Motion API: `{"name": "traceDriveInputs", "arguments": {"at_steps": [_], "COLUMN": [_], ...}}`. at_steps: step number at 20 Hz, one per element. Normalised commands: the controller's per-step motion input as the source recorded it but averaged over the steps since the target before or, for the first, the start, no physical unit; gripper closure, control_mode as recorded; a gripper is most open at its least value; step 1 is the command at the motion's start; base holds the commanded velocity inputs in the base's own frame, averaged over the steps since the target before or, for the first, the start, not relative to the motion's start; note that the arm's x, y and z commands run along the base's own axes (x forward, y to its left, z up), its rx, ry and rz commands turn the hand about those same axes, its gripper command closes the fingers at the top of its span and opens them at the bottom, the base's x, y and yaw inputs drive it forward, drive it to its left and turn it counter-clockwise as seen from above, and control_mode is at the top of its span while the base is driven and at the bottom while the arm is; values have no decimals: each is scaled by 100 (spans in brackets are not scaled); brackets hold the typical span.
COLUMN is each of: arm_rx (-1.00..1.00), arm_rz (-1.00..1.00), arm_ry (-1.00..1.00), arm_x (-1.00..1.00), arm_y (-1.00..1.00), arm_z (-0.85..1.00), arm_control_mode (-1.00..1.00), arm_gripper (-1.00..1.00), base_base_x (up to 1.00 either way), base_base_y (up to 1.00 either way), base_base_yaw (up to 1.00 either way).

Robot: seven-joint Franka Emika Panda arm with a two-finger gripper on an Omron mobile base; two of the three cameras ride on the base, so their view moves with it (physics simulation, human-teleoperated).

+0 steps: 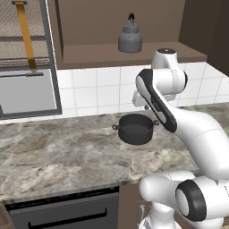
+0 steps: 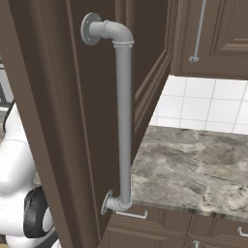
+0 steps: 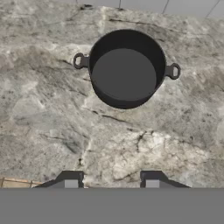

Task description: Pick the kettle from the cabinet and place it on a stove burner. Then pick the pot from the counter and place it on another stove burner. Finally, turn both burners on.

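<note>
The grey kettle point(image 1: 130, 39) with its black arched handle stands upright on the floor of the open dark brown cabinet point(image 1: 89, 56). Below it, the wide charcoal pot point(image 1: 135, 129) rests on the marbled counter point(image 1: 58, 147), both loop handles showing. In the hand view the pot point(image 3: 125, 70) lies ahead and below, empty, handles to either side. My gripper point(image 3: 111, 180) is open above the counter point(image 3: 43, 113), short of the pot, its fingertips point(image 3: 71, 179) wide apart with nothing between them. In the left base view my own forearm hides most of the hand.
White tiles point(image 1: 98, 89) back the counter. A window frame point(image 1: 29, 85) stands at the left. A dark appliance front point(image 1: 62, 212) sits under the counter edge. In the right base view a tall brown door with a grey pipe handle point(image 2: 123, 116) stands close beside more counter point(image 2: 193, 169).
</note>
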Motion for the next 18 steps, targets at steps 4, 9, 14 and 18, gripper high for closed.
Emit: {"name": "traceDriveInputs", "arguments": {"at_steps": [4, 9, 14, 18], "arm_rx": [0, 0, -1, -3], "arm_rz": [0, -1, -4, -5], "arm_ry": [-7, -24, -22, -20], "arm_x": [-10, -26, -12, -2], "arm_y": [0, 0, 8, 7], "arm_z": [0, 4, 20, 36], "arm_control_mode": [-100, -100, -100, -100], "arm_gripper": [-100, -100, -100, -100], "base_base_x": [0, 0, 0, 0], "base_base_y": [0, 0, 0, 0], "base_base_yaw": [0, 0, 0, 0]}}
